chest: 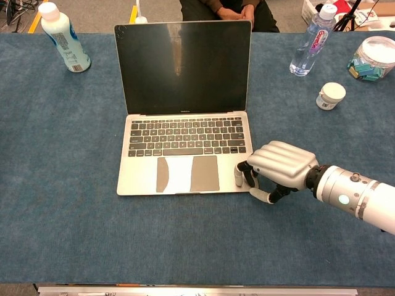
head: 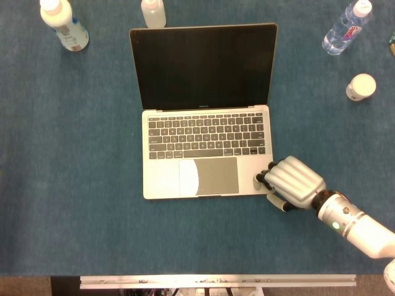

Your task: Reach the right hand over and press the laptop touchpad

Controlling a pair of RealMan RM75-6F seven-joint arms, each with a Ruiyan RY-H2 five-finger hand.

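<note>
An open silver laptop (head: 207, 132) with a dark screen sits mid-table on the blue cloth. Its grey touchpad (head: 210, 176) lies below the keyboard, partly washed out by a glare patch; in the chest view the touchpad (chest: 188, 174) is bare. My right hand (head: 293, 182) is at the laptop's front right corner, knuckles up and fingers curled under. A fingertip (head: 258, 179) rests on the palm rest just right of the touchpad, not on it. The chest view shows the same hand (chest: 281, 165) with its fingertip (chest: 239, 179) on that corner. My left hand is out of sight.
A white lotion bottle (head: 63, 23) stands far left, and a small bottle (head: 153, 12) stands behind the screen. At the right are a water bottle (head: 347, 26), a small white jar (head: 361, 86) and a clear tub (chest: 375, 57). A person (chest: 225, 9) sits beyond the far edge.
</note>
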